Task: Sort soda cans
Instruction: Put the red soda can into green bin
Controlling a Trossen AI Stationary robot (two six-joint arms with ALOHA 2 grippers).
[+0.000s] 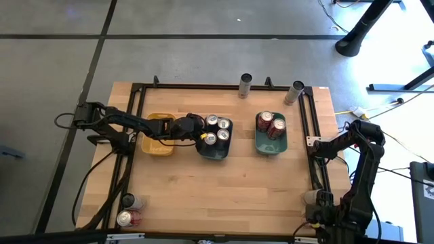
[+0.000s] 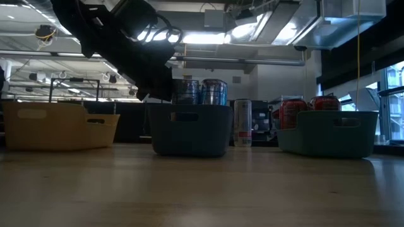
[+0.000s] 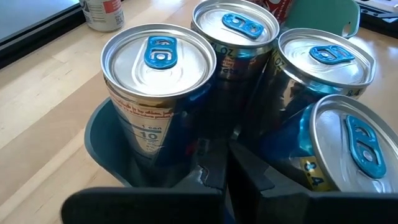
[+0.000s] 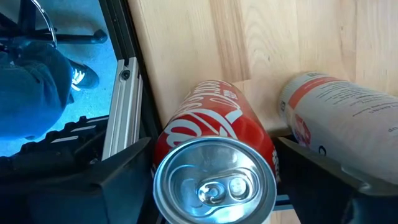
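Note:
Four silver-topped soda cans (image 3: 158, 93) stand in the grey-blue tray (image 1: 215, 150). My left gripper (image 3: 229, 177) is shut at that tray's left side, its tips low between the two nearest cans. Two red cans (image 1: 271, 126) stand in the teal tray (image 1: 271, 146). At the table's right near corner my right gripper (image 4: 214, 174) points down over an upright red can (image 4: 214, 143). A white can with an orange band (image 4: 348, 106) stands right beside it. My left gripper's shut fingers (image 3: 249, 174) sit just inside the grey-blue tray's wall (image 3: 99, 143), close to the cans; whether they touch a can or the tray I cannot tell. My right gripper comes from above, pointing down. One finger lies against each opposite side of the red can's wall below its top rim (image 4: 163, 163). The can is upright. Whether its base is on the table cannot be told.
A yellow tray (image 1: 157, 144) lies under my left arm. Two cans (image 1: 245, 85) (image 1: 295, 93) stand at the far edge and two more (image 1: 127, 218) at the near left corner. A black frame rail (image 4: 121, 106) runs beside the red can. A person's shoe (image 4: 78, 78) shows on the floor.

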